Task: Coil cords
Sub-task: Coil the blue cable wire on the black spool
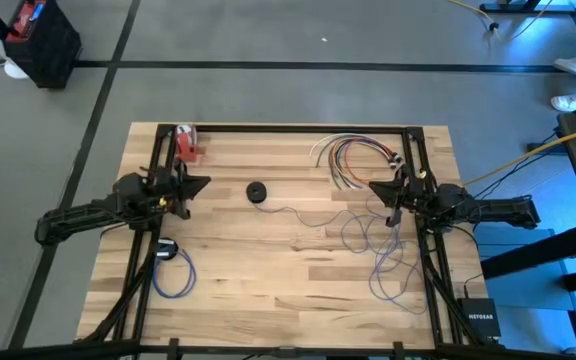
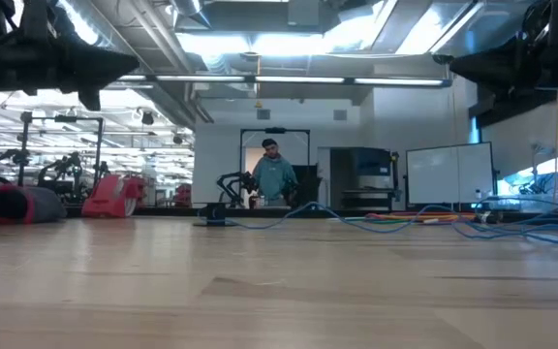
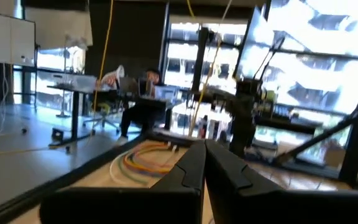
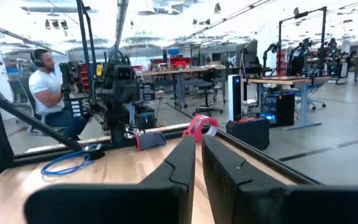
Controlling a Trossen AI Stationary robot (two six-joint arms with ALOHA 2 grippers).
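A bundle of red, orange and white cords [image 1: 353,155] lies at the table's far right; it also shows in the left wrist view [image 3: 145,158]. A loose blue cord [image 1: 388,255] sprawls over the right side. A black round disc [image 1: 257,192] lies at the far middle, and its thin pale grey cord [image 1: 303,215] trails toward the right. A coiled blue cord [image 1: 173,272] lies at the near left and also shows in the right wrist view [image 4: 67,163]. My left gripper [image 1: 205,183] and my right gripper [image 1: 373,188] are shut and empty. They are held high above the table and point at each other.
A red object [image 1: 188,145] sits at the far left corner. A small black piece [image 1: 165,248] lies by the blue coil. Dark frame rails [image 1: 153,200] run along both sides of the table. A thick yellow cable [image 1: 528,150] hangs off the table's right. A person [image 2: 274,179] stands in the room behind.
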